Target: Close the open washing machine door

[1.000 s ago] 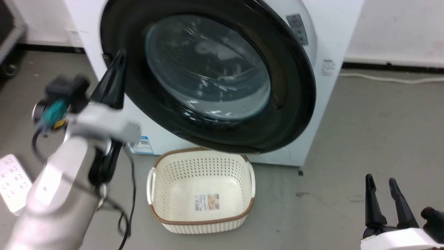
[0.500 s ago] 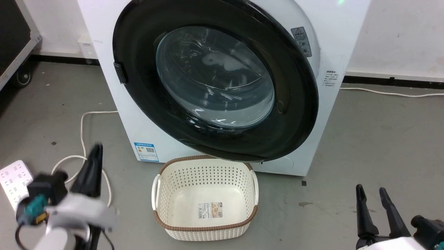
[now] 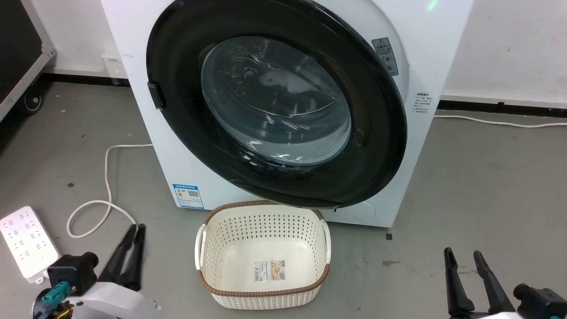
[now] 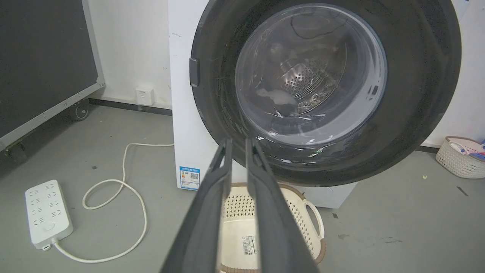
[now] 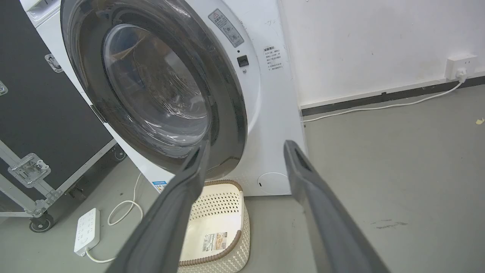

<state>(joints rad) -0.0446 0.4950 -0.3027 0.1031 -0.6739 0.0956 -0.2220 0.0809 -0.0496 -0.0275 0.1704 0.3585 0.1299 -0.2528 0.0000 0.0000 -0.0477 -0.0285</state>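
The washing machine is a white front-loader with a blue QR sticker. Its door, a glossy black ring around a bulging glass bowl, stands open, its right edge swung out from the front. The steel drum shows through the glass of the door in the left wrist view. My left gripper sits low at the left, shut and empty, well short of the door, fingers pointing at its lower rim. My right gripper is open and empty at the lower right, its fingers framing the machine's lower right corner.
A cream perforated basket stands on the floor just under the door. A white power strip and its looping cable lie at the left. A black wheeled case stands far left. Grey floor stretches to the right.
My left arm has dropped from the door's left edge, near the hinge, down to the lower left. The head view has shifted a little. The right gripper keeps its pose.
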